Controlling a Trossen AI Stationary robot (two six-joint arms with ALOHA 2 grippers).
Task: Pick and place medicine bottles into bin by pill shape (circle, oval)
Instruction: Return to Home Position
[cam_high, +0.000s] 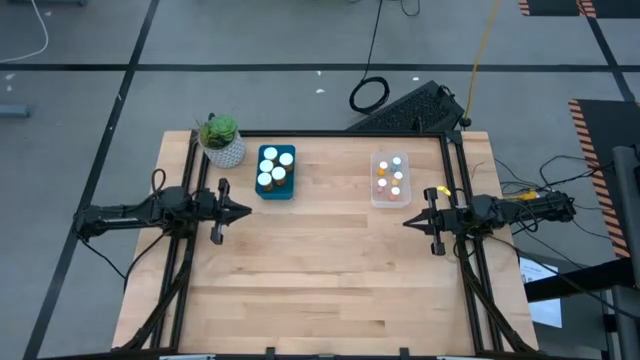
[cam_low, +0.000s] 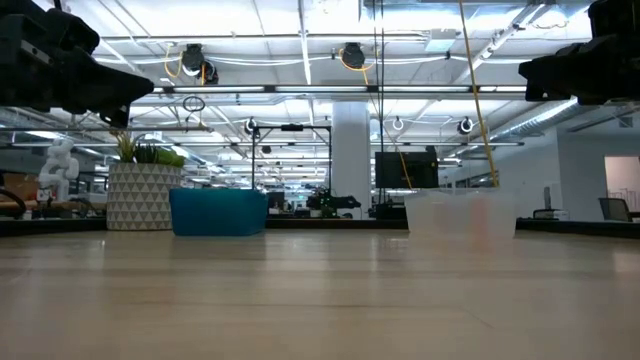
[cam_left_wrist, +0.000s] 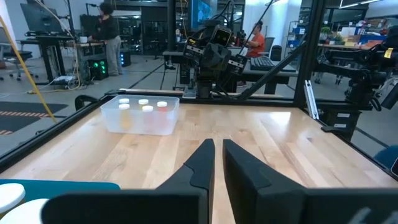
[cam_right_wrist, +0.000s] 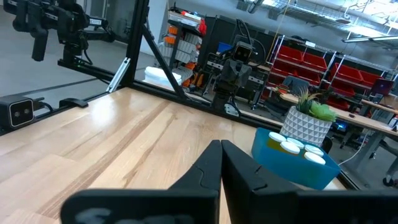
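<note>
Bare wooden table (cam_high: 320, 270) up front, nothing on it. Both grippers hover at mid-table edges — left gripper (cam_high: 243, 211), right gripper (cam_high: 410, 221) — fingers pinched together, holding nothing. Medicine bottles (cam_high: 275, 170) sit in the blue bin (cam_high: 276, 192) far left beside the plant (cam_high: 221, 139); others fill the clear bin (cam_high: 390, 199) far right.
</note>
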